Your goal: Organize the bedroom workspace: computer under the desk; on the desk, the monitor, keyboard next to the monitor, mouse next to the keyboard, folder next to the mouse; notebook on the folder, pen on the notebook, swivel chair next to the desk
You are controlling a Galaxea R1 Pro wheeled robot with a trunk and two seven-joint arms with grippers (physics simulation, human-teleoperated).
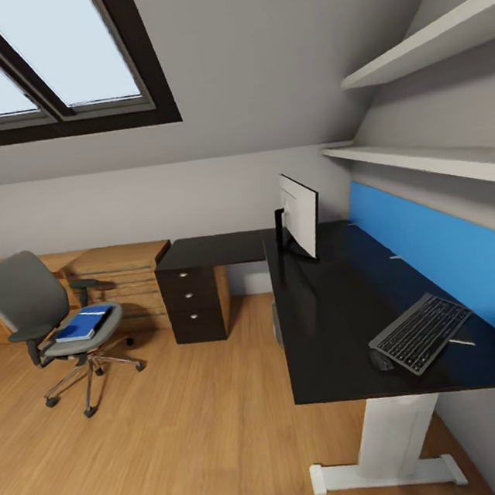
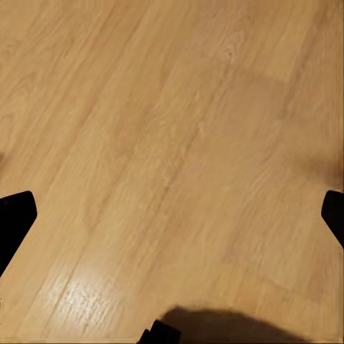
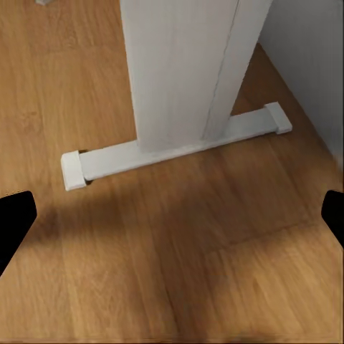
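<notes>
My left gripper [image 2: 172,215] and right gripper [image 3: 172,215] both hang spread over the floor [image 2: 172,129], the right near the desk's white leg [image 3: 183,72]. The blue folder [image 1: 80,326] lies on the swivel chair [image 1: 28,304], lower left; the keyboard [image 1: 420,332] lies on the desk [image 1: 328,323], lower right.

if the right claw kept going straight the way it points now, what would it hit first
Probably the wood floor, just in front of the desk's white foot bar. The right claw is open with nothing between its fingertips; depth to the floor is unclear.
</notes>
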